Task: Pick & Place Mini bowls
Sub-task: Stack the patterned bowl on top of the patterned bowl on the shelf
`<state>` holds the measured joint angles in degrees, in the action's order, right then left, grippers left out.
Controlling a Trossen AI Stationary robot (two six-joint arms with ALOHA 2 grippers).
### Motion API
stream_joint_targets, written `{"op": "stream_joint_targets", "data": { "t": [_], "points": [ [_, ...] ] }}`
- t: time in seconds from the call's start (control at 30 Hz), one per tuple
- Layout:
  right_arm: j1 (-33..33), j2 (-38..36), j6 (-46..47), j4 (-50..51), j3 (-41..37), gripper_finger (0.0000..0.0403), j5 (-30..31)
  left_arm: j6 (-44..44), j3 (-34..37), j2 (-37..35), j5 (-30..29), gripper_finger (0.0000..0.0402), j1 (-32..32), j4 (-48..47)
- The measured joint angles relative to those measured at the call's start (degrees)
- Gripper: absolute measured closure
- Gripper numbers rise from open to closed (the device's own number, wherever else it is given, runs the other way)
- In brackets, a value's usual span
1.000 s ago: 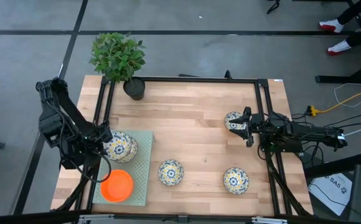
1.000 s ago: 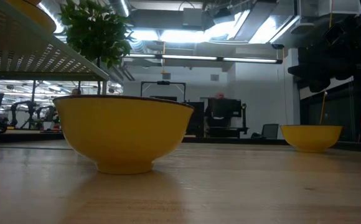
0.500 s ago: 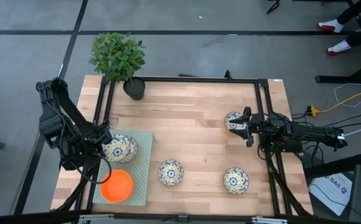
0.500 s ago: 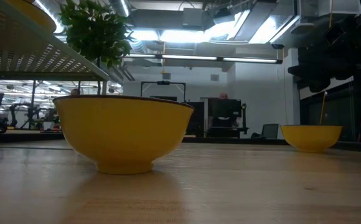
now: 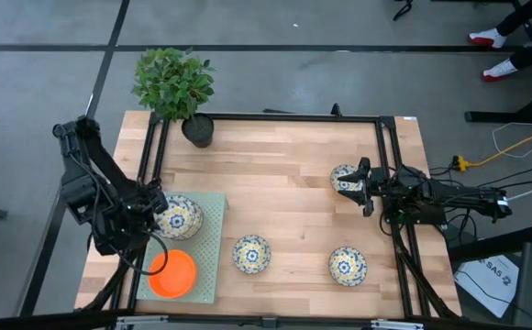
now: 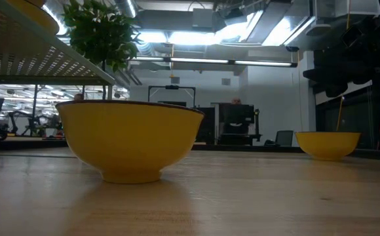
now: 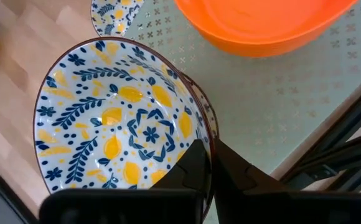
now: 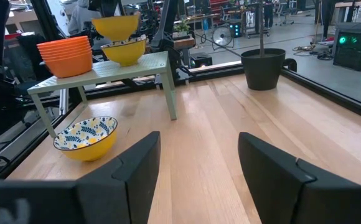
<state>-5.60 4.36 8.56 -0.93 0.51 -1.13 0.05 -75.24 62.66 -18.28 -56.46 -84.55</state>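
On pale green raised shelf (image 5: 213,240) at desk's (image 5: 284,192) left side: left claw (image 5: 153,217) pinched shut on rim of patterned bowl (image 5: 179,216), one finger inside, one outside. Orange bowl stack (image 5: 172,273) just beside on same shelf. Right claw (image 5: 361,186) half open, empty, hovering by right edge next to floral bowl (image 5: 343,176). Two more floral bowls (image 5: 251,254) on desk near front edge.

The left hand (image 5: 159,218) sat raised at the near left, its fingers (image 7: 196,168) pinched on a patterned bowl's (image 7: 121,121) rim; the right hand (image 5: 361,186) waited at the right edge, level, fingers (image 8: 137,168) half open.
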Motion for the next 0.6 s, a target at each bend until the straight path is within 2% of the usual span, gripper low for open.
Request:
{"op": "stream_joint_targets", "data": {
  "t": [0.37,0.6],
  "points": [
    [0.01,0.00,0.00,0.00,0.00,0.0188,0.00,1.67,0.15,0.41,0.22,0.0396,3.90,0.13],
    [0.01,0.00,0.00,0.00,0.00,0.0188,0.00,2.48,2.84,0.48,1.36,0.0395,4.61,0.58]
  ]
}}
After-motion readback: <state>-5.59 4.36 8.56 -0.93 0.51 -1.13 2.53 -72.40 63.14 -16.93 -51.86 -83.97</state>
